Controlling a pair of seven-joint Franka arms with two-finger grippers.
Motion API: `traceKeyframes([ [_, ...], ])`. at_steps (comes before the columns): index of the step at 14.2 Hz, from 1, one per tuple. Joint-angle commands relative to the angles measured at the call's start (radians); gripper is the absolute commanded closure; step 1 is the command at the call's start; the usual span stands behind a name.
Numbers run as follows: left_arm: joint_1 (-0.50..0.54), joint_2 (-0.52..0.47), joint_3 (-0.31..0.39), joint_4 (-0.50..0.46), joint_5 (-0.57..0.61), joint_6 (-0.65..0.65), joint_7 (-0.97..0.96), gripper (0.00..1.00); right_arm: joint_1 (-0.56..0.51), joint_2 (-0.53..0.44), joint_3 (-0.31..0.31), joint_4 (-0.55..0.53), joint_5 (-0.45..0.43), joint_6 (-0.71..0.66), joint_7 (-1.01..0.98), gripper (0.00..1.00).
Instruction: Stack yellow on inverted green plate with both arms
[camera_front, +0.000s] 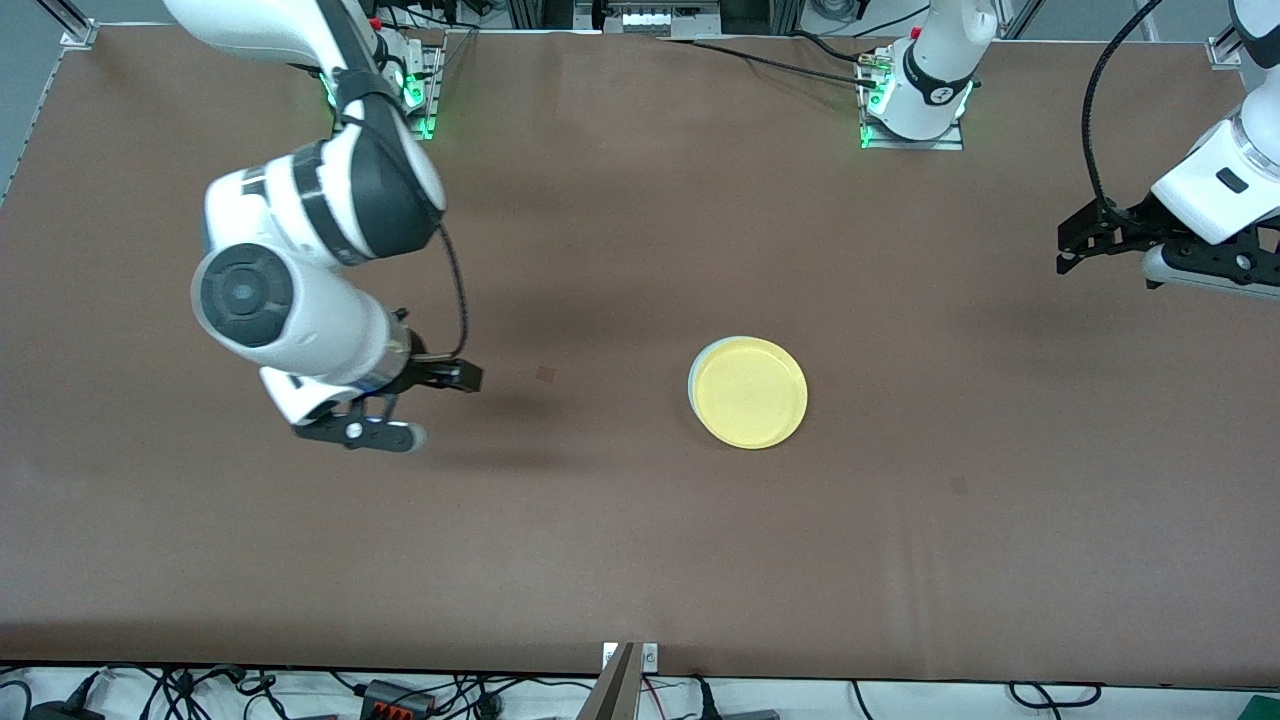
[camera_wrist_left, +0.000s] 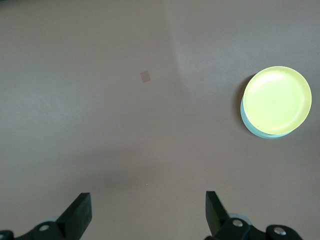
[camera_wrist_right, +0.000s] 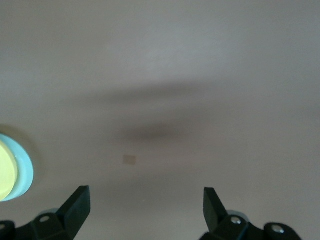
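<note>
The yellow plate (camera_front: 750, 392) lies on top of the pale green plate (camera_front: 692, 381) near the table's middle; only a thin crescent of green rim shows. My right gripper (camera_front: 400, 402) is open and empty, up over bare table toward the right arm's end. My left gripper (camera_front: 1068, 250) is open and empty, up over the left arm's end of the table. The left wrist view shows its gripper (camera_wrist_left: 147, 200) over bare table, well apart from the yellow plate (camera_wrist_left: 277, 100) and the green rim (camera_wrist_left: 252, 126). The right wrist view shows its gripper (camera_wrist_right: 146, 192), with the green plate (camera_wrist_right: 24, 172) and the yellow plate (camera_wrist_right: 5, 170) at the picture's edge.
The brown table (camera_front: 640, 540) carries a small darker square mark (camera_front: 545, 374) between the right gripper and the plates; it also shows in the left wrist view (camera_wrist_left: 145, 76) and the right wrist view (camera_wrist_right: 129, 159). Cables lie past the table's near edge.
</note>
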Motion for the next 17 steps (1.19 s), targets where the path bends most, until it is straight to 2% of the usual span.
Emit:
traceKeyframes([
  [1, 0.0, 0.015, -0.003, 0.032, -0.001, -0.022, 0.005, 0.0, -0.069, -0.086, 0.018, -0.053, -0.084, -0.018, -0.096, 0.0],
  [2, 0.0, 0.015, -0.003, 0.032, -0.001, -0.024, 0.005, 0.0, -0.098, -0.112, 0.021, -0.074, -0.113, -0.01, -0.139, 0.0],
  [5, 0.0, 0.015, -0.003, 0.032, -0.001, -0.024, 0.006, 0.0, -0.199, -0.221, 0.048, -0.18, -0.123, 0.069, -0.256, 0.0],
  [10, -0.001, 0.015, -0.004, 0.033, -0.001, -0.031, 0.005, 0.0, -0.358, -0.356, 0.087, -0.332, -0.147, 0.097, -0.435, 0.0],
  [14, -0.001, 0.015, -0.004, 0.033, -0.001, -0.031, 0.006, 0.0, -0.526, -0.403, 0.22, -0.343, -0.195, 0.096, -0.495, 0.0],
  [17, -0.001, 0.015, -0.006, 0.033, -0.001, -0.033, 0.006, 0.0, -0.532, -0.423, 0.22, -0.343, -0.2, 0.064, -0.506, 0.0],
])
